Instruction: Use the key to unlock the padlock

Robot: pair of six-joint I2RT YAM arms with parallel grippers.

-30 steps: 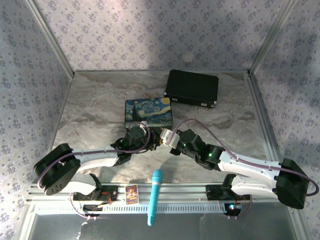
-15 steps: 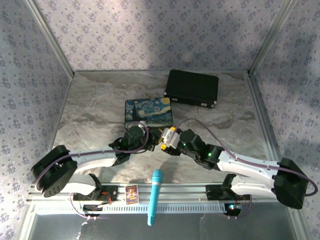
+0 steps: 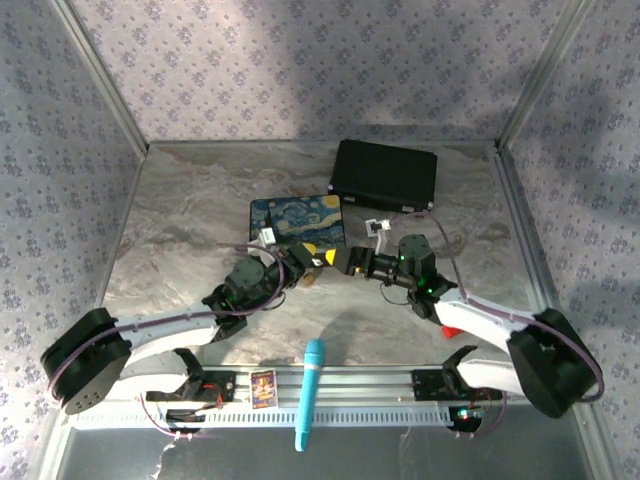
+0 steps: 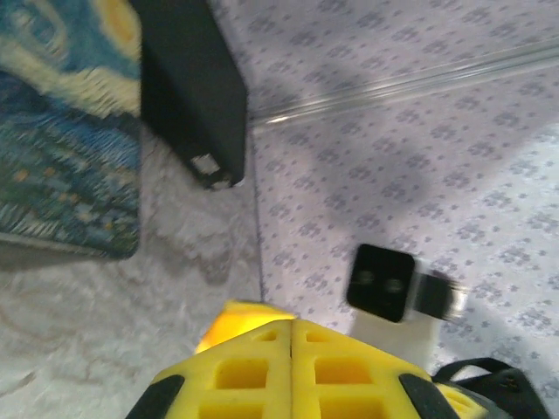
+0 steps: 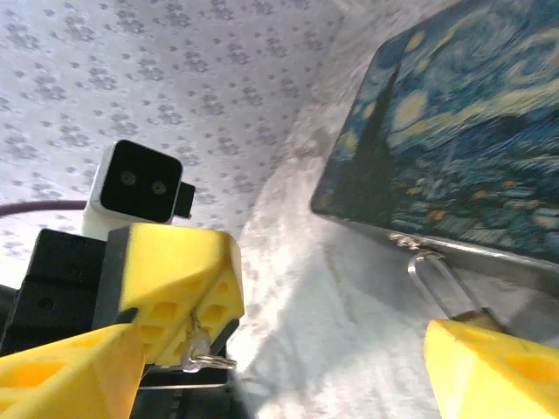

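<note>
One padlock, one key, one painted box.

Bare tabletop left of painted box

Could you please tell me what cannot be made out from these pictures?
Body and keyhole of the padlock: right wrist view, behind a finger of the right gripper and cut off by the bottom edge.
Blade of the key: right wrist view, buried between the left gripper pads; little beyond its ring shows.
Both, top view: too small, crowded by the grippers.
Left wrist view: blurred; shut pads hide the key.
</note>
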